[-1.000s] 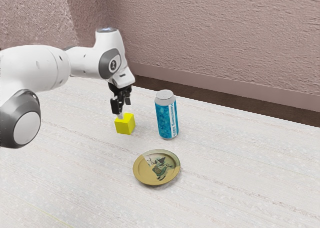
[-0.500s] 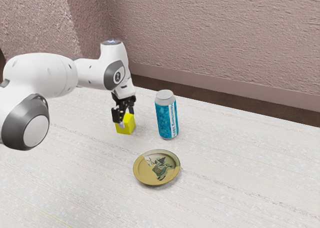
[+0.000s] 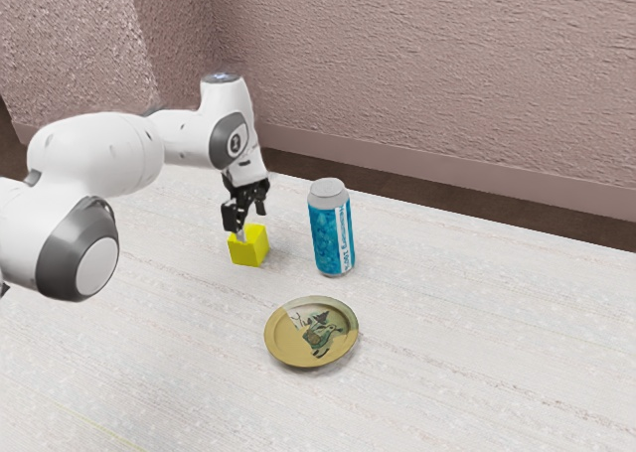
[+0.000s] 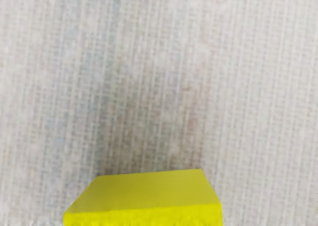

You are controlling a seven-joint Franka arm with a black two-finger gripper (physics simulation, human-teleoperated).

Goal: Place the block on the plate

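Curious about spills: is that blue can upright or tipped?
Upright: the can stands on its base, its silver lid facing up.

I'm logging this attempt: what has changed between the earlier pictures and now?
The gripper came down over the yellow block, then rose partway, its fingers apart. The arm's near links shifted toward the exterior view's right. Nothing was taken hold of. The block, the blue can and the decorated plate stayed put.
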